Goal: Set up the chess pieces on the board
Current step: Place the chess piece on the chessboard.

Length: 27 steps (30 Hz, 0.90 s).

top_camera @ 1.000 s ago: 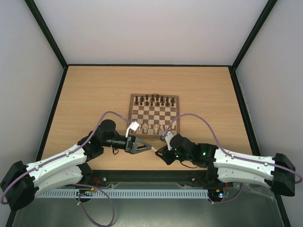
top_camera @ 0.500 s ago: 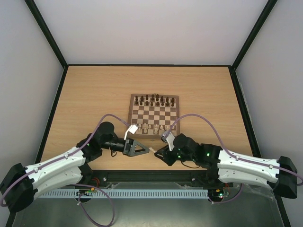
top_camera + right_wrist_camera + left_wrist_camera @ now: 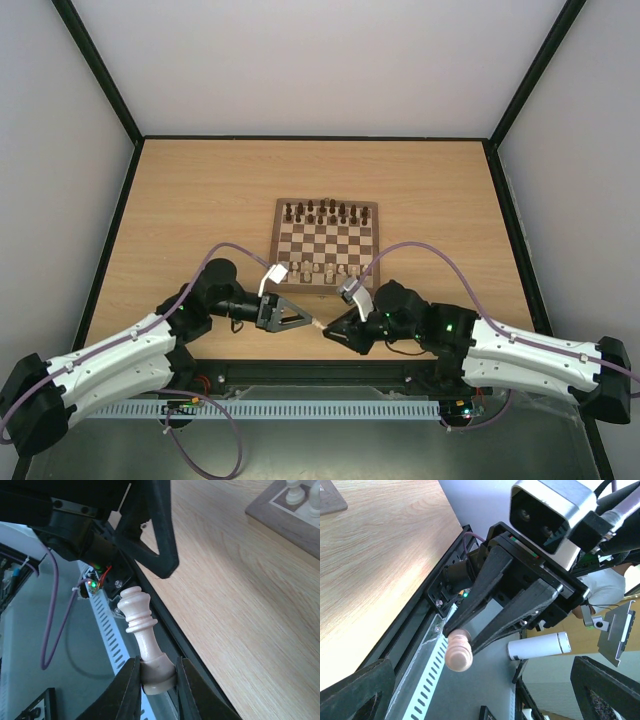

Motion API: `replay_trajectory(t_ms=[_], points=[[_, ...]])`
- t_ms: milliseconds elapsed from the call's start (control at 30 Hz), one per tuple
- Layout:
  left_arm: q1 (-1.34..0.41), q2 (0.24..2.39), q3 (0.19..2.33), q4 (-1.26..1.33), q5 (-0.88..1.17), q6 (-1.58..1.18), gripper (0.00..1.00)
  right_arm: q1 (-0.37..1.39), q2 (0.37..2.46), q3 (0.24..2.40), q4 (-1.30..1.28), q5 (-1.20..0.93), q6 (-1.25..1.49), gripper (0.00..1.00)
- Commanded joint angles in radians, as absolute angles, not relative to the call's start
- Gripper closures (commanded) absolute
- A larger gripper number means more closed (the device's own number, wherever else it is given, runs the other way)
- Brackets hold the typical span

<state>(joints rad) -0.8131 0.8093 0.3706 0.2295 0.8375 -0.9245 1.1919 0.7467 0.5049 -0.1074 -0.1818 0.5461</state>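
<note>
The board (image 3: 278, 243) lies mid-table, with dark pieces (image 3: 326, 210) on its far rows and several pale chess pieces (image 3: 325, 268) on its near rows. My right gripper (image 3: 330, 332) hangs at the table's near edge, shut on the base of a pale cream crowned piece (image 3: 141, 622) that sticks out beyond its fingers (image 3: 131, 692). That piece also shows in the left wrist view (image 3: 458, 651). My left gripper (image 3: 297, 318) faces it from the left, jaws wide open and empty, its fingers (image 3: 357, 690) far apart.
The black table rim and a slotted white cable duct (image 3: 300, 409) run just below both grippers. The board's near corner (image 3: 280, 517) with pale pieces (image 3: 295, 492) is behind the right gripper. A white cylinder (image 3: 538, 646) lies off the table.
Both grippers have drifted toward the table's near edge. The left gripper has drawn back leftward. The pale piece stays in the right gripper.
</note>
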Motion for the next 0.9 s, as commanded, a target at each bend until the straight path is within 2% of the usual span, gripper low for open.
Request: replay_trajectory(t_ms=[0, 433, 767, 867], points=[[-0.808, 0.801, 0.352, 0.234, 0.858, -0.934, 0.01, 1.199, 0.754, 0.547, -0.124, -0.251, 0.518, 0.85], [-0.808, 0.765, 0.322, 0.199, 0.984, -0.986, 0.01, 1.200, 0.785, 0.600, -0.137, -0.395, 0.472, 0.85], [-0.810, 0.726, 0.314, 0.196, 1.003, -1.020, 0.01, 1.200, 0.822, 0.630, -0.139, -0.418, 0.463, 0.85], [-0.810, 0.725, 0.313, 0.191, 1.002, -1.018, 0.06, 1.200, 0.839, 0.640, -0.143, -0.410, 0.456, 0.85]])
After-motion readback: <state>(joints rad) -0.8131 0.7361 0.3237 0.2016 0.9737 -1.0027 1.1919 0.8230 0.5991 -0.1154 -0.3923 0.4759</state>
